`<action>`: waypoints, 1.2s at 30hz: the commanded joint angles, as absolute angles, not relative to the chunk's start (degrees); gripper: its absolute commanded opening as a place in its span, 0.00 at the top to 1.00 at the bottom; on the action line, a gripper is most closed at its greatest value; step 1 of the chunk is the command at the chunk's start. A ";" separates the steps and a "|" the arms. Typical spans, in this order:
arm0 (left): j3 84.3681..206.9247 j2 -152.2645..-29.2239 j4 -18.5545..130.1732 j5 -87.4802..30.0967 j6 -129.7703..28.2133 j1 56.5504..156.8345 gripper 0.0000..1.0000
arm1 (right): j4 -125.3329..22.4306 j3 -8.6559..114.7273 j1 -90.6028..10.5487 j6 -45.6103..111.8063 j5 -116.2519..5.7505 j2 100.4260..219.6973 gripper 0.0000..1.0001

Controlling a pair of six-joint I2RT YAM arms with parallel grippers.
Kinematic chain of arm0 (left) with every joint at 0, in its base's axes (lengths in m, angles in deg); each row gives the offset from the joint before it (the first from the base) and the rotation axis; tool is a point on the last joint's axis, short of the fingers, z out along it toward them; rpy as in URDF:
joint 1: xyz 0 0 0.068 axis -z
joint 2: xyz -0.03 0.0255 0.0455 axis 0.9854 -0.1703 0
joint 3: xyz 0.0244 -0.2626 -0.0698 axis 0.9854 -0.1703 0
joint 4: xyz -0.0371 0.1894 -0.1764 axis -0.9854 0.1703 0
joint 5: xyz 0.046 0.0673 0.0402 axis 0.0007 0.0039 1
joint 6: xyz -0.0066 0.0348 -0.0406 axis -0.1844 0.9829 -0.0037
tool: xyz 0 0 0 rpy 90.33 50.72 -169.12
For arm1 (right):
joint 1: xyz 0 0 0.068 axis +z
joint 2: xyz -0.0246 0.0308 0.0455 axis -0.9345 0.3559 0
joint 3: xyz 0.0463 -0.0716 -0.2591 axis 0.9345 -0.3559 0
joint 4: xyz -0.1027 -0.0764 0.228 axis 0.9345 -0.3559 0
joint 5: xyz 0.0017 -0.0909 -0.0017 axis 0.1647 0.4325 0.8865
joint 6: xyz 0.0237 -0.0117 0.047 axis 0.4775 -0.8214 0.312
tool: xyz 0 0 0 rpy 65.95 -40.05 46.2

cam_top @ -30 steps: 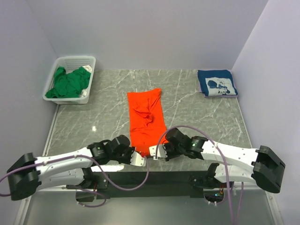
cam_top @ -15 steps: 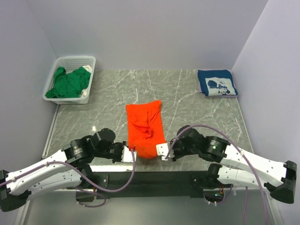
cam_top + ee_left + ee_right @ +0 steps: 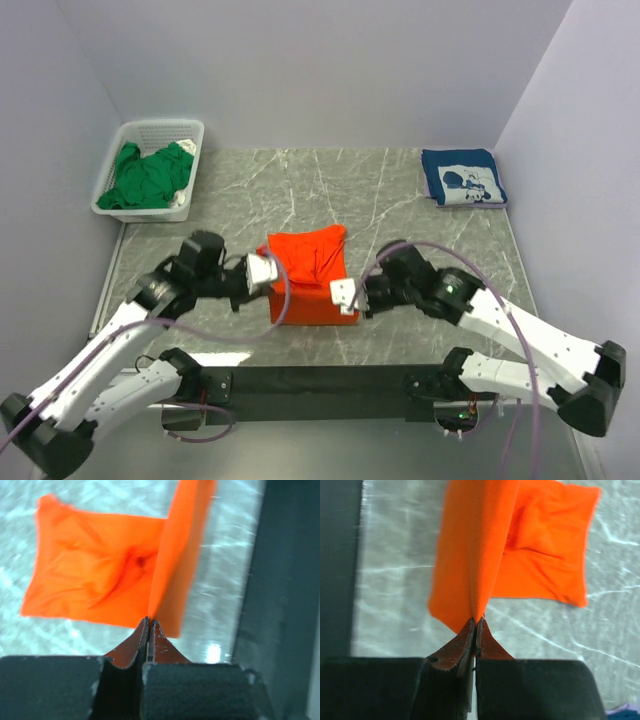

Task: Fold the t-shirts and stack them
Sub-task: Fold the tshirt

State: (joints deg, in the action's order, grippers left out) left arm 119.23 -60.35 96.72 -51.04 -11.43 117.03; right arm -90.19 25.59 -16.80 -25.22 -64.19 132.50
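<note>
The grey marbled surface [image 3: 400, 200] carries everything; walls close it in on the left, right and far sides, and a dark rail runs along its near edge. The white basket [image 3: 150, 132] sits in the far left corner with the green t-shirt [image 3: 150, 178] bunched inside it; the navy t-shirt [image 3: 462, 178] lies folded in the far right corner. The orange t-shirt [image 3: 310, 285] lies in the middle of the surface, its near end raised off it and doubled toward the far end.

The left pincer [image 3: 149, 623] is pressed together on one near corner of the orange cloth; the right pincer [image 3: 476, 623] is pinching the other, and a sheet of cloth hangs from each.

The step looks like the lengthwise fold; to do it well, both corners should travel level and at one pace, with the hem held taut between them, until it lands square on the far edge; the far part shows a crease in the middle that the top layer may trap. Letting go is best left until the cloth rests flat.

There is bare surface beyond the orange t-shirt; the basket and the navy t-shirt are well apart from it; the near rail is the closest edge.
</note>
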 commanded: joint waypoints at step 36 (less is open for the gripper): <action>126.74 -107.28 86.82 -69.12 -18.11 93.55 0.99 | -77.75 35.76 -29.07 -26.29 -73.62 170.83 0.96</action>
